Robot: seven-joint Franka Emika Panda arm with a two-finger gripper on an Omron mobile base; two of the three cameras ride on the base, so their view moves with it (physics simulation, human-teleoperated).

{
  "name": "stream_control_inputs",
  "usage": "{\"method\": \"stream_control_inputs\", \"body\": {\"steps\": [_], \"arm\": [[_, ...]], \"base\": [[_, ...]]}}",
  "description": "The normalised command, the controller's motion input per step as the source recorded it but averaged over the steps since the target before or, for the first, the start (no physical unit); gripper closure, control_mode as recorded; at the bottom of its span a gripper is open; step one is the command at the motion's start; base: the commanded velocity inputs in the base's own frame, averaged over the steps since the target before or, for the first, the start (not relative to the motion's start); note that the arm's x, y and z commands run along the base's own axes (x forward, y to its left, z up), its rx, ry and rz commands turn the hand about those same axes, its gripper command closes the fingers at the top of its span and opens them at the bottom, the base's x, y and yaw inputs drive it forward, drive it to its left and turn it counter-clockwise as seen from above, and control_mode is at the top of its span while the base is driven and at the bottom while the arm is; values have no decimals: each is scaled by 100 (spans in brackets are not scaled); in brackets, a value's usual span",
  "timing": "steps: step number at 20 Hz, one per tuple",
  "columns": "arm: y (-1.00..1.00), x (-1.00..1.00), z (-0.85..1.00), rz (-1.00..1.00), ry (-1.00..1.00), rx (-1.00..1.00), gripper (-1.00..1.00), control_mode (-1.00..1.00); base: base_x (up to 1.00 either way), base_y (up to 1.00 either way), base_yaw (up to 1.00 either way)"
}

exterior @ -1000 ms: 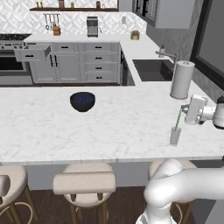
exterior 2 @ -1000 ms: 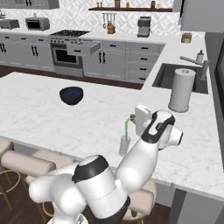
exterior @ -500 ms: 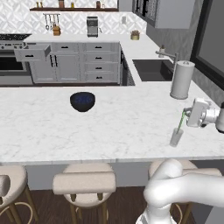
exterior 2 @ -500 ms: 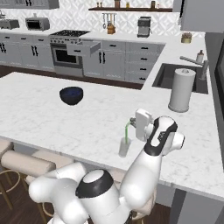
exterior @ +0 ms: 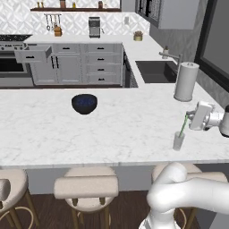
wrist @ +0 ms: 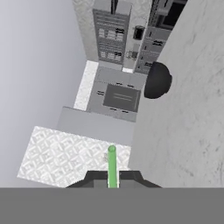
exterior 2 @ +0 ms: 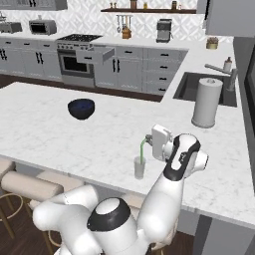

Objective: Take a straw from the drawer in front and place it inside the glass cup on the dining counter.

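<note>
White marble with grey veins forms the long dining counter [exterior: 53, 129], which runs across the foreground with beige cushioned bar stools [exterior: 87, 188] tucked along its near edge. Behind it stands a run of light grey kitchen cabinets, and among them the wide, shallow grey drawer [exterior: 33, 54] with a small black handle is pulled out beside the black stove. A dark sink [exterior: 156, 71] is set into the side counter on the right, and a tall white paper-towel roll [exterior: 186, 81] stands upright just in front of it. A dark blue round bowl [exterior: 84, 103] sits near the middle of the dining counter, well apart from everything else. Towards the right end of that counter, close to its near edge, stands the small clear glass cup [exterior: 178, 141]. The thin bright green straw [exterior: 183, 125] leans out of the cup at a slight tilt, its lower end down at the glass and its upper end rising to the robot's hand. The two-finger gripper [exterior: 189, 119] is closed tightly on the straw's upper end; in the hand view the green stem [wrist: 112, 168] stands pinched between the two dark finger tips [wrist: 94, 179].
</note>
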Motion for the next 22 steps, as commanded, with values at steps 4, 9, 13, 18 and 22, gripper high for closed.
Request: {"method": "stream_control_inputs", "body": {"steps": [4,9,13,18,22], "arm": [[2,-1,-4,5,-5,0,100,-100],[17,0,-9,3,-3,0,100,-100],[8,0,-7,6,-7,0,100,-100],[-1,-2,-1,8,-10,0,100,-100],[-10,-22,0,8,-13,0,-100,-100]], "base": [[0,0,0],[0,0,0],[0,0,0],[0,0,0],[0,0,0]]}}
